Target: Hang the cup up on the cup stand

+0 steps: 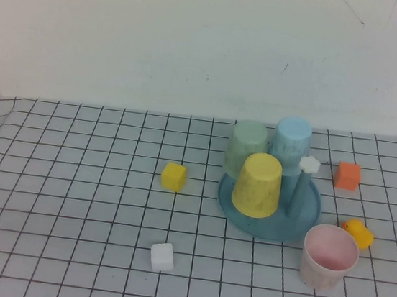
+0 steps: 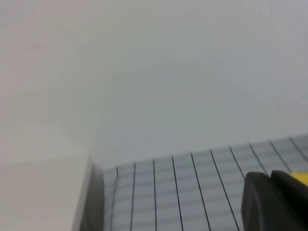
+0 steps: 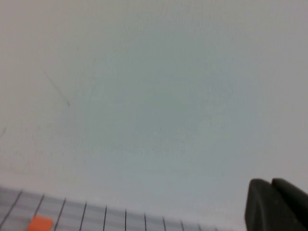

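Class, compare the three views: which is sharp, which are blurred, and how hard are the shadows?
High view: sharp, even light, soft shadows beside the pink cup and cup stand. Left wrist view: hazy, left gripper a dark shut blur at the edge. Right wrist view: mostly blank wall, right gripper equally blurred.

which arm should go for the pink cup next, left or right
Right, probably. The pink cup stands upright on the robot's right, just right of the cup stand. Both end effectors, left and right, are shut and moving above the table.
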Motion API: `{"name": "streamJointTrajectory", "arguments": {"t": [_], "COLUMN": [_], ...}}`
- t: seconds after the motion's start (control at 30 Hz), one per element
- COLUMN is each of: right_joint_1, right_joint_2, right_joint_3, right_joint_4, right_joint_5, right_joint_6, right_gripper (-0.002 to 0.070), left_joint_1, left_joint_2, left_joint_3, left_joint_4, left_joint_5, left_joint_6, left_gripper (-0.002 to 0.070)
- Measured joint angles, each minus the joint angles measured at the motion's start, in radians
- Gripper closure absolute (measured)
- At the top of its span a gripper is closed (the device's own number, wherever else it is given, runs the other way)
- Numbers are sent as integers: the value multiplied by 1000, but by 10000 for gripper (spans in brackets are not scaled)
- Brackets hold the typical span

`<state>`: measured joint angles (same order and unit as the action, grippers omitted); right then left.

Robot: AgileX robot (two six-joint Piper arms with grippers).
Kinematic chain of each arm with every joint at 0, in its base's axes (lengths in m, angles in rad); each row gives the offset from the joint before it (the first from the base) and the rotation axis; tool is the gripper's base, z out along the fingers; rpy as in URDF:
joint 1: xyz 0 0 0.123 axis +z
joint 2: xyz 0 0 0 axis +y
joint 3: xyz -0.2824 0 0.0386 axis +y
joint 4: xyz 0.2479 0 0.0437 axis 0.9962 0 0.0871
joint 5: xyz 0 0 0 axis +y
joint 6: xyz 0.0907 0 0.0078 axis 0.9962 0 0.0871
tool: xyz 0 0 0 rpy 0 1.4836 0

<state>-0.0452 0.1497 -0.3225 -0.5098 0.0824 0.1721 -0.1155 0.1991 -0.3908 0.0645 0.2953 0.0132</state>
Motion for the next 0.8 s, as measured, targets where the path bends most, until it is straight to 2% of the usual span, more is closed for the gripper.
{"name": "streamJointTrajectory", "arguments": {"t": [0.23, 0.37, 0.63, 0.8], "right_joint_1": [0, 16, 165, 200], "right_joint_2": [287, 458, 758, 920], "right_joint_3": [0, -21, -171, -242], "right_joint_4": [65, 159, 498, 703], "right_joint_5": [133, 171, 318, 347], "right_joint_6": [-7, -75, -475, -720], "right_gripper": [678, 678, 678, 678], "left_joint_1": [0, 0, 0, 0], "left_joint_2": [135, 161, 161, 163], "left_joint_3": [51, 89, 90, 90], "left_joint_4": [-24, -64, -126, -153], "left_joint_5": [19, -5, -16, -14], "left_joint_6": [0, 0, 0, 0], "left_gripper": [676, 676, 676, 676]}}
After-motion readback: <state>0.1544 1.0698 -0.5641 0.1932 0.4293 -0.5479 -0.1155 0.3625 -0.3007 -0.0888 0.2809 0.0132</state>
